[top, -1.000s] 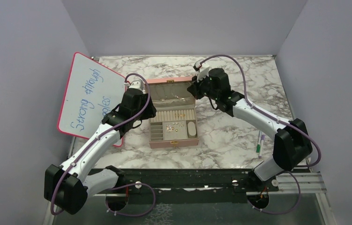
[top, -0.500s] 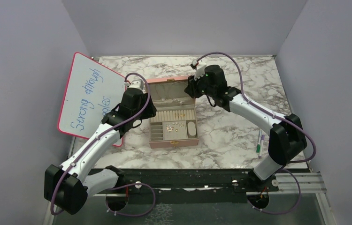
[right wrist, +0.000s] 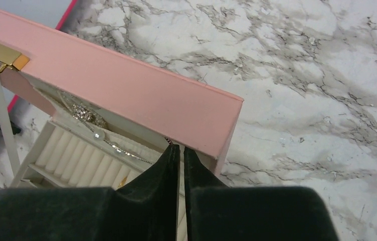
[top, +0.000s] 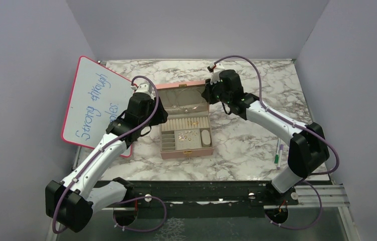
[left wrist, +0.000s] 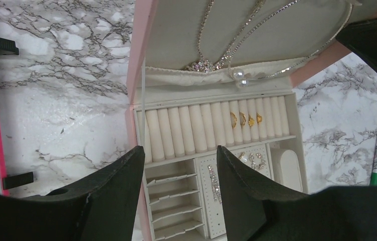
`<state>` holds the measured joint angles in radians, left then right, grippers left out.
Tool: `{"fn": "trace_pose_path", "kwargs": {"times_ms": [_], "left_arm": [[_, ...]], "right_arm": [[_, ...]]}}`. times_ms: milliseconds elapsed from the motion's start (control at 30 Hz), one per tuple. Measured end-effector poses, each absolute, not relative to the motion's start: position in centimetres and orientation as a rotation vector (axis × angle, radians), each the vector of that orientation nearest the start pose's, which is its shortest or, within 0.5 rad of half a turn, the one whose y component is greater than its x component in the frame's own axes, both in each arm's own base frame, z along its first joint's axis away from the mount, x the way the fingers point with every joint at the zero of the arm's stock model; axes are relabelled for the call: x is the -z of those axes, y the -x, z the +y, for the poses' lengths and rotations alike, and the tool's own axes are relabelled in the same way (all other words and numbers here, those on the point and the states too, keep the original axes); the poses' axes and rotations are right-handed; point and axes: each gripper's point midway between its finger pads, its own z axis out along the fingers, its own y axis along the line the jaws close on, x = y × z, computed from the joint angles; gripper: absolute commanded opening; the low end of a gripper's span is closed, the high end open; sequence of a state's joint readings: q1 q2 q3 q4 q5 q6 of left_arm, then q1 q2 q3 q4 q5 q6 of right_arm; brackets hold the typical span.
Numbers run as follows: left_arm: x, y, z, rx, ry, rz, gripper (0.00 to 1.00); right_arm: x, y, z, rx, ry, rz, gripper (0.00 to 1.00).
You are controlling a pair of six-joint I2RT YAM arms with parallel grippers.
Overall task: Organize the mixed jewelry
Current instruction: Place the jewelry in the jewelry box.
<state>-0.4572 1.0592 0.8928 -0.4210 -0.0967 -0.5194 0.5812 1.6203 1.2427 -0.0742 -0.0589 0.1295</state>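
Marble tabletop (top: 257, 145), open pink jewelry box (top: 185, 154), silver chain (left wrist: 266, 22) draped across its lid; right gripper (right wrist: 179, 153) pinched nearly together at the lid corner, whether on the chain I can't tell; left gripper (left wrist: 179, 160) gaping, empty. Looks like the chain-hanging step; next wants a gentle release

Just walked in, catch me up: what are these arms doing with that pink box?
They are sorting jewelry in the open pink box. The left gripper hovers open over its trays. The right gripper, jaws nearly together, is at the lid where necklaces hang; whether it grips one is unclear. Some gold rings sit in its rolls.
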Motion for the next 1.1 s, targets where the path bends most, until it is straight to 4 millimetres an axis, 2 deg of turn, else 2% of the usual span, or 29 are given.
{"fn": "trace_pose_path", "kwargs": {"times_ms": [133,167,300,400,533,733,900,1067,1100], "left_arm": [[-19.3,-29.5,-14.9,0.457,0.125,2.188,0.57],[-19.3,-29.5,-14.9,0.457,0.125,2.188,0.57],[-19.3,-29.5,-14.9,0.458,0.124,2.188,0.57],[-19.3,-29.5,-15.0,0.459,0.123,2.189,0.57],[-19.3,-29.5,-15.0,0.46,0.123,2.189,0.57],[-19.3,-29.5,-15.0,0.461,0.123,2.189,0.58],[-19.3,-29.5,-15.0,0.461,0.123,2.189,0.58],[-19.4,-29.5,-15.0,0.461,0.122,2.188,0.58],[-19.4,-29.5,-15.0,0.461,0.122,2.188,0.58]], "right_arm": [[-20.0,-40.2,27.9,-0.497,0.468,1.995,0.06],[-20.2,-40.2,27.9,-0.497,0.461,1.99,0.07],[-21.0,-40.2,27.9,-0.507,0.457,1.969,0.25],[-21.5,-40.0,28.1,-0.529,0.462,1.955,0.3],[-21.0,-39.5,28.4,-0.558,0.464,1.964,0.34],[-20.3,-39.4,28.6,-0.583,0.447,1.989,0.33],[-18.9,-39.5,28.8,-0.588,0.43,2.027,0.3],[-17.8,-39.6,29.0,-0.589,0.418,2.056,0.21],[-17.7,-39.6,29.0,-0.59,0.414,2.059,0.17]]}}
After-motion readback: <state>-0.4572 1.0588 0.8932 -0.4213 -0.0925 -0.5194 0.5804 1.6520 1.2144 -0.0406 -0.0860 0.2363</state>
